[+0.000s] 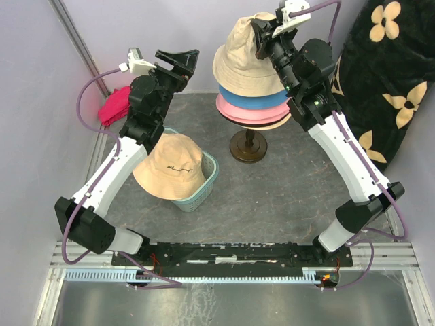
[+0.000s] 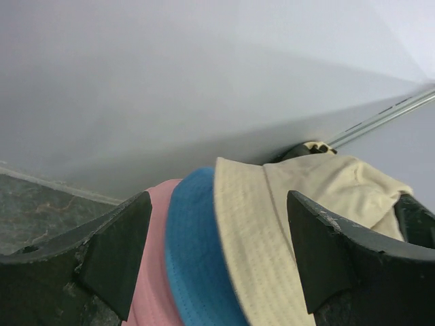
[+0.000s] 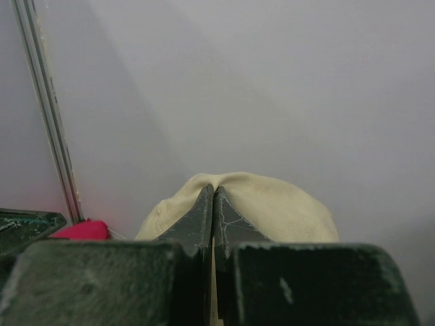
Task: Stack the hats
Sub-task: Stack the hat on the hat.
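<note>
On the mannequin stand [image 1: 248,146] sits a stack of hats: a beige hat lowest, pink hats over it, then a blue hat [image 1: 253,95], and a beige hat [image 1: 239,56] on top, tilted. My right gripper [image 1: 262,35] is shut on the top beige hat's crown; the right wrist view shows the beige hat [image 3: 279,204] pinched between the closed fingertips [image 3: 204,214]. My left gripper [image 1: 180,62] hangs open just left of the stack, holding nothing. In the left wrist view the pink hat [image 2: 153,272], blue hat [image 2: 197,258] and beige hat [image 2: 258,238] show between its spread fingers. Another beige hat [image 1: 170,170] lies on a teal basket [image 1: 204,187].
A magenta cloth bundle [image 1: 114,105] lies at the back left by the wall, also visible as the magenta cloth [image 3: 81,229] in the right wrist view. A black blanket with cream flowers [image 1: 391,75] hangs at the right. Pale walls close in the back and left.
</note>
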### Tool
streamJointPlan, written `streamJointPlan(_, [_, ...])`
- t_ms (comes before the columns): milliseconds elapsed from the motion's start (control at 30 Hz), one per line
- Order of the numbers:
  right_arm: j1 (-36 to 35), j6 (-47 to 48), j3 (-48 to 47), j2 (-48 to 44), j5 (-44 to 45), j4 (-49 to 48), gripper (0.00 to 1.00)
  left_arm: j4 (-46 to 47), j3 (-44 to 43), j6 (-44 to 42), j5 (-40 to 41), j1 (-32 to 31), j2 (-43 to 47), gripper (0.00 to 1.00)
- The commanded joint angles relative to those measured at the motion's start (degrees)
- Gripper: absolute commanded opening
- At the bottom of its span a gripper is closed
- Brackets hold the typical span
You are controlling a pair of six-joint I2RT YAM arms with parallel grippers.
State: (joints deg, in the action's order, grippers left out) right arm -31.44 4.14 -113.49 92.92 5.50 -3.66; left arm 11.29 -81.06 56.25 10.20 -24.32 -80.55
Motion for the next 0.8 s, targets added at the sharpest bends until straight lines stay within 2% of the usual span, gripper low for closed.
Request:
streamJointPlan(0, [0.2,-1.5,0.5,-0.7,-0.1,-0.8,0.01,6.7,-2.8,-0.9,-2.8,-0.5,-0.1,0.87])
streamJointPlan(300, [0.2,-2.3,-0.6,0.4,1.2,1.6,0.02,8.7,-1.8,0.7,-8.2,-0.5,-1.4,0.88])
streamJointPlan(400, [0.2,-2.9,0.2,-0.3,1.5,1.7,0.06,9.0,-1.4,1.7,-9.7,-0.4,-2.3,0.89])
streamJointPlan(433, [0.2,-3.2,0.3,-0.4,1.7,1.8,0.1,9.5,-1.2,2.2,-10.1,-0.5,-2.6,0.89])
streamJointPlan(567, [0.2,-4.1,-0.2,-1.2,2.3,2.3,0.4,10.6,-1.1,3.2,-11.0,-0.5,-3.9,0.9])
streamJointPlan(767, [0.2,-5.6,0.3,-3.2,4.1,2.4,0.59,12.9,-1.4,4.6,-12.3,-0.3,-5.5,0.91])
